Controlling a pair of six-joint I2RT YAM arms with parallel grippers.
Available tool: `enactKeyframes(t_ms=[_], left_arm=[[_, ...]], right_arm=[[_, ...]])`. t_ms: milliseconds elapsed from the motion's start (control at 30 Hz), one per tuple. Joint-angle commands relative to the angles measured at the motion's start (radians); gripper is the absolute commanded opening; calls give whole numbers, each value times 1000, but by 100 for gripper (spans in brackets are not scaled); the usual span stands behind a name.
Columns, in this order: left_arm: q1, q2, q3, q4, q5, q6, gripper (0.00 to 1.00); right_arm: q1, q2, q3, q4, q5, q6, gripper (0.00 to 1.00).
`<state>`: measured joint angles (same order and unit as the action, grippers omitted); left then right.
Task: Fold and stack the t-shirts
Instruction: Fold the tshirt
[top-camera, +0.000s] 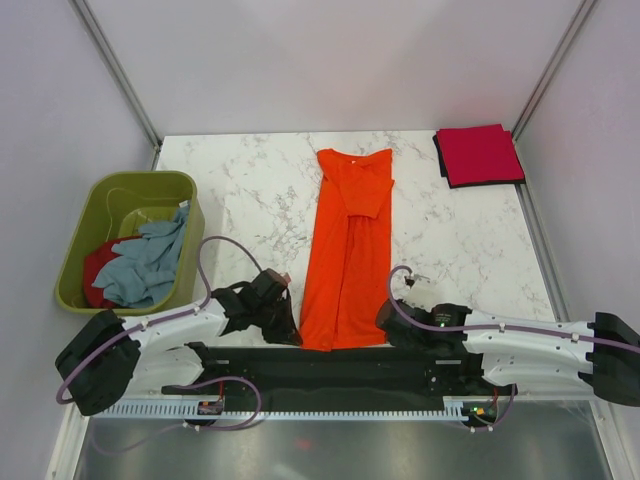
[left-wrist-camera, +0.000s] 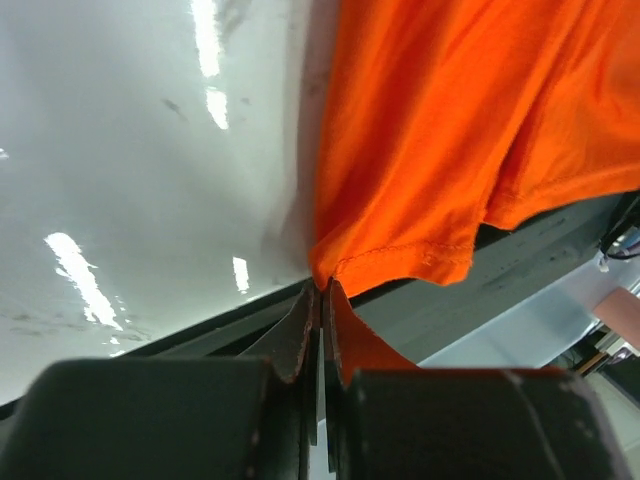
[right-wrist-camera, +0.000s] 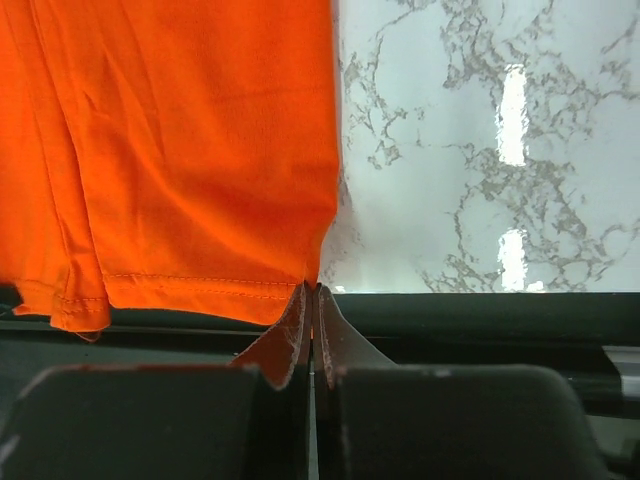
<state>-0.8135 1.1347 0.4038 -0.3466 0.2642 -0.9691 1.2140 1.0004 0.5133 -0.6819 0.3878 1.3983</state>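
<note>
A bright orange t-shirt (top-camera: 348, 245) lies lengthwise down the middle of the marble table, its sides folded in to a narrow strip, collar far, hem near. My left gripper (top-camera: 296, 334) is shut on the hem's near left corner (left-wrist-camera: 330, 266). My right gripper (top-camera: 385, 322) is shut on the near right corner (right-wrist-camera: 312, 272). A crimson red t-shirt (top-camera: 480, 154) lies folded at the far right corner. A pale grey-blue t-shirt (top-camera: 148, 262) and a red one (top-camera: 97, 264) sit crumpled in the tub.
The olive-green plastic tub (top-camera: 94, 206) stands at the left edge of the table. The black rail of the arm bases (top-camera: 340, 365) runs along the near edge, just below the orange hem. Bare marble (top-camera: 250, 185) shows on both sides of the orange shirt.
</note>
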Motion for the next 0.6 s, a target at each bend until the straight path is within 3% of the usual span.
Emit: enactKeyframes(t_ms=[0,267,400,567], left_arm=[[-39,-13,64,5,-3,-68,2],[-1,127,286,-92,-62,24,2],[71,240,420,-123,-62,95,2],[194,388,669,-158,-83,220,2]], right_arm=[[4,-2,37,-30,31,-70,0],[-56,98,174,-33,135,-287,0],[-175,207,263,44,109,-485,0],[-415,311,346,199,-1,-711,0]])
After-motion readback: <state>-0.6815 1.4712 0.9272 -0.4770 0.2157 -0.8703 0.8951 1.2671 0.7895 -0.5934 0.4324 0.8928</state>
